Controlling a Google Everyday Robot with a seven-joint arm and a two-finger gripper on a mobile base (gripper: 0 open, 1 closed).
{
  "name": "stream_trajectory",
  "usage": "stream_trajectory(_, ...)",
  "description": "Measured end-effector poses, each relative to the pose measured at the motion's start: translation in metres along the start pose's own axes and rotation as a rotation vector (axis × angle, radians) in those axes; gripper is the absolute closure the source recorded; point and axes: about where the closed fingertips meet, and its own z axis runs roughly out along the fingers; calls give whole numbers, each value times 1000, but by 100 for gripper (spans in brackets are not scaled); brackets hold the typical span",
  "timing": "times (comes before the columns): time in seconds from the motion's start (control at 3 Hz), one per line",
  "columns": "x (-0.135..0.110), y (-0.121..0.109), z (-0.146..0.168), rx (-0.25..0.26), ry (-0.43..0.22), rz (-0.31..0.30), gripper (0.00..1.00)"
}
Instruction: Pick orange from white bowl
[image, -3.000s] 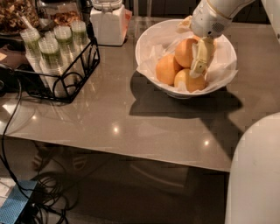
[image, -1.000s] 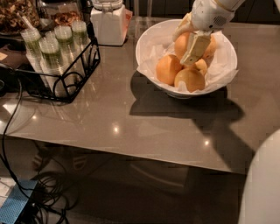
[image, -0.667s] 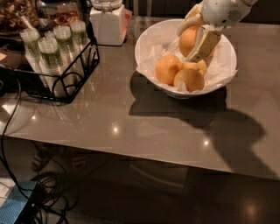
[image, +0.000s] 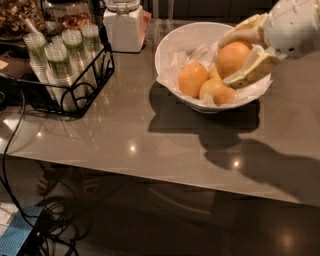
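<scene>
A wide white bowl (image: 172, 45) lined with crumpled white paper stands on the grey table at the upper middle. My gripper (image: 227, 59) comes in from the upper right and is shut on an orange (image: 231, 57), held between its two cream fingers (image: 252, 67) just above the bowl's right side. Two more oranges lie in the bowl: one at the left (image: 193, 78) and one at the front (image: 217, 91). A further one is partly hidden behind them.
A black wire rack (image: 75, 80) with several capped cups stands at the left. A white square jar (image: 123, 26) stands behind it, next to the bowl. Cables (image: 15, 135) hang off the table's left edge. The table's front edge (image: 150, 172) runs across the lower half.
The gripper closed on an orange in the bowl and has lifted it up and to the right; the arm has swung away toward the upper right.
</scene>
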Motion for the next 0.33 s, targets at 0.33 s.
stream_trajectory(0.33, 1, 28, -25, 95, -57, 48, 100)
